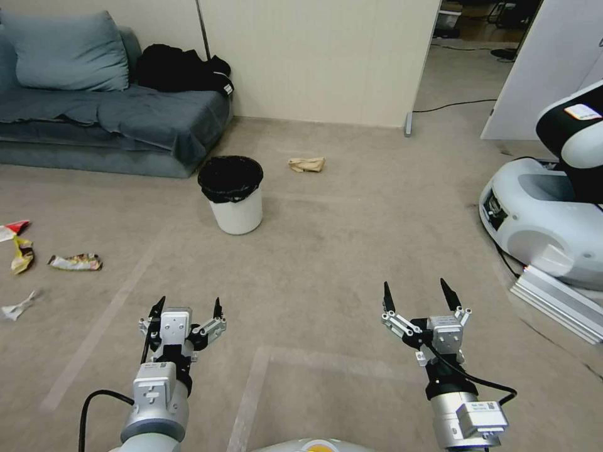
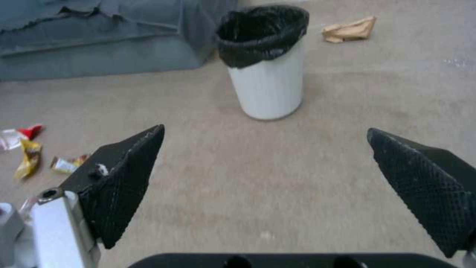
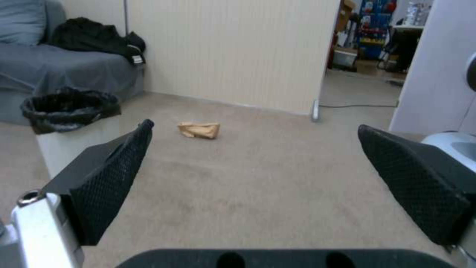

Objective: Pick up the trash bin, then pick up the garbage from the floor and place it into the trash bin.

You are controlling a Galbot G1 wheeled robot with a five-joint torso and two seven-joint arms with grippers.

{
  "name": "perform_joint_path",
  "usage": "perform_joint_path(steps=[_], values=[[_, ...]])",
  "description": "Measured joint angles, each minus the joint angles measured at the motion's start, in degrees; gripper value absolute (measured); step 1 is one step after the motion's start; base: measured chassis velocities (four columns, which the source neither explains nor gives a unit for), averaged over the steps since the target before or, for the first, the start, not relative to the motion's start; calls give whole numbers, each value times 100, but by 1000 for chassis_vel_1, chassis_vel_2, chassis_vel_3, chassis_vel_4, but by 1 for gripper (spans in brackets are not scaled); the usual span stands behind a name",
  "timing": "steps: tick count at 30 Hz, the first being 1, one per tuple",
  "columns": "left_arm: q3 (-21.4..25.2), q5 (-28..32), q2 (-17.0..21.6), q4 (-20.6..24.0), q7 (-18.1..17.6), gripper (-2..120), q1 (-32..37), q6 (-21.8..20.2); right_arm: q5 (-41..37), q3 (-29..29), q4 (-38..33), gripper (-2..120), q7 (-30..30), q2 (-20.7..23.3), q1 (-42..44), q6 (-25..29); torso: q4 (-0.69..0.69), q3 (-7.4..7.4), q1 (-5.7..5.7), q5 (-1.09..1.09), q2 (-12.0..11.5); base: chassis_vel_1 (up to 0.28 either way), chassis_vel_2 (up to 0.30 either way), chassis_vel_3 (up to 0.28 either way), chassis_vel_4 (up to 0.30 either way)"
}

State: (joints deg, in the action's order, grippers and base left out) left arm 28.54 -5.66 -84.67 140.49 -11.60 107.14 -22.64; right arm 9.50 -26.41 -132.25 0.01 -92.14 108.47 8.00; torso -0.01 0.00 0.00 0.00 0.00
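Note:
The trash bin (image 1: 233, 196), white with a black bag over its rim, stands upright on the carpet ahead, near the sofa's corner; it also appears as the bin (image 2: 265, 63) and the bin (image 3: 69, 123) in the wrist views. Garbage lies around it: a tan paper bag (image 1: 306, 164) beyond it to the right, red and yellow snack wrappers (image 1: 22, 248), another wrapper (image 1: 75, 262) and white tissue (image 1: 19, 306) at the far left. My left gripper (image 1: 187, 306) and right gripper (image 1: 418, 292) hover low in front, both open and empty, well short of the bin.
A blue-grey sofa (image 1: 107, 119) with a black clothing pile (image 1: 182, 69) lines the back left wall. Another white robot base (image 1: 540, 213) and a metal rail (image 1: 556, 301) stand at the right. A doorway (image 1: 465, 56) opens at the back right.

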Motion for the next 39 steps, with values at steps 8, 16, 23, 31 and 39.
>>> perform_joint_path(steps=[8, 16, 23, 31, 39], values=[[33, 32, 24, 59, -35, 99, 7, -45, -3, 5, 0, 100, -20, 0, 16, 25, 1, 0, 0, -1, 0, -194, 206, 198, -207], [41, 32, 27, 61, -36, 100, 1, -52, -9, 10, 23, 100, -76, 0, 14, 61, 1, 0, 0, 1, 0, -198, 203, 203, -190], [54, 25, 21, 72, -14, 100, -13, -65, -6, 2, 23, 100, -108, 0, 15, 86, 1, 0, 0, 0, 0, -200, 202, 193, -190], [56, 2, 1, 72, -3, 99, -21, -65, -5, 0, 24, 100, -131, 0, 20, 116, 0, -1, -1, -1, 0, -195, 190, 200, -204], [50, -10, -11, 70, 3, 99, -26, -62, -18, 6, 36, 100, -136, 1, 22, 132, 1, 0, 0, 0, 0, -198, 199, 204, -198]])
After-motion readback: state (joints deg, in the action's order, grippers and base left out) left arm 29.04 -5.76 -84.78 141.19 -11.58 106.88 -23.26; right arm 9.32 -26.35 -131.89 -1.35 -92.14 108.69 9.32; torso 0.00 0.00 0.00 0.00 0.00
